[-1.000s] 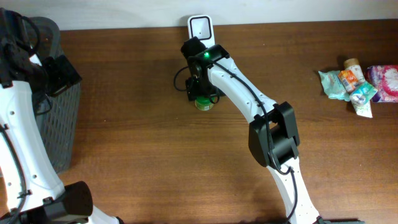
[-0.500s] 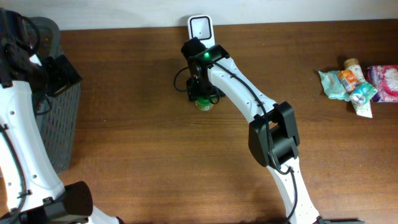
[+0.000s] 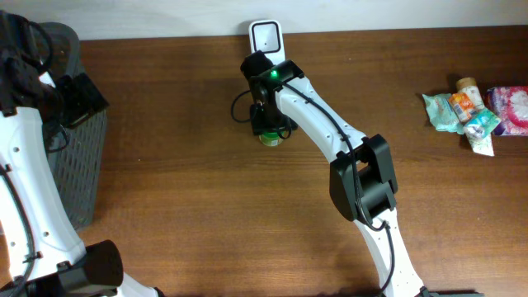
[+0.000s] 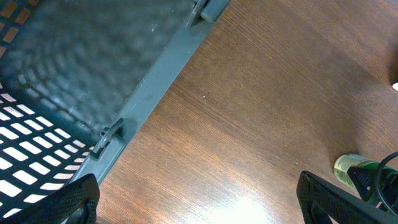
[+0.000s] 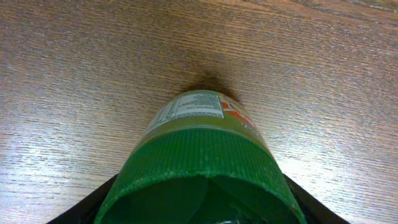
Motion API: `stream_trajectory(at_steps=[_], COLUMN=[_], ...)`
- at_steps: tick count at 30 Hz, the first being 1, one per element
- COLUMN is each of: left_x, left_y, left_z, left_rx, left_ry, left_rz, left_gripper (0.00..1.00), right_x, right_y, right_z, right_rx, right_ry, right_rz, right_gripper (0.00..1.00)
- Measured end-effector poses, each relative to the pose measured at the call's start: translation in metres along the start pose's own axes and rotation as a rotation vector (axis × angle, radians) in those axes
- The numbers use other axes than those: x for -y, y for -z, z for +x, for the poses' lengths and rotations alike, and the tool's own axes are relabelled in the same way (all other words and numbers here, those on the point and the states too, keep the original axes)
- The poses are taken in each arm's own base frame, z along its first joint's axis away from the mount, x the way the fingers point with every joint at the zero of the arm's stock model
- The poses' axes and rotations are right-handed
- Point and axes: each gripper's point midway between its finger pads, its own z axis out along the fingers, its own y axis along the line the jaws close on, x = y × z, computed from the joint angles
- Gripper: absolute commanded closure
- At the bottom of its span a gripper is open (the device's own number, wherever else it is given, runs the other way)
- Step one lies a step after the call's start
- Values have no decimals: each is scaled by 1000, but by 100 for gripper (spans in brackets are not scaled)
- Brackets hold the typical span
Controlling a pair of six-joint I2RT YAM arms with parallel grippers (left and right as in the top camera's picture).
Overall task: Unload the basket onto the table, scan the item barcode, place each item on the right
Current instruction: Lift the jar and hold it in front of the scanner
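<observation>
Overhead view: a brown wooden counter (image 3: pixel 181 190) fills the frame. The left arm (image 3: pixel 25 165) is seen along the left edge, and the right arm (image 3: pixel 330 124) reaches from the near edge up toward the far middle of the counter. A grey mesh basket (image 3: pixel 82 165) is set at the left edge, partly covered by the left arm. A small pile of packaged goods (image 3: pixel 478 107) is located at the far right, well apart from both arms. A white scanner (image 3: pixel 266 36) is placed at the far edge, in the middle. The item, a green jar (image 3: pixel 270 139), is located on the counter just in front of the scanner and directly beneath the right tool (image 3: pixel 266 124).

Left wrist view: the left tool (image 4: pixel 198 180) is held wide open above bare counter, just beside the basket rim, with nothing between its fingers (image 4: pixel 68 202). The jar is visible at the lower right.

Right wrist view: the ribbed green lid (image 5: pixel 199 155) is seen between the two dark fingers (image 5: pixel 87 208), which closely flank it on both sides. Whether the lid is actually clamped cannot be told. A printed label (image 5: pixel 189 109) is wrapped around the jar body, and the far end of the jar meets the counter.
</observation>
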Motion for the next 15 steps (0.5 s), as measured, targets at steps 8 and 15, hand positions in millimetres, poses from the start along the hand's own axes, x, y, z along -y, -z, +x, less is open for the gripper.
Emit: stream_trajectory(at_steps=[8,15], left_x=[0,0], left_y=[0,0], left_z=[0,0], left_rx=[0,0], left_ry=[0,0], left_rz=[0,0], left_gripper=[1,1], right_x=[-17,6], right_y=[21,46], right_z=[-3,-19], right_rx=[-42,-131], right_ry=[-24,-188], right_rz=[-160,-501], right_gripper=[47,47])
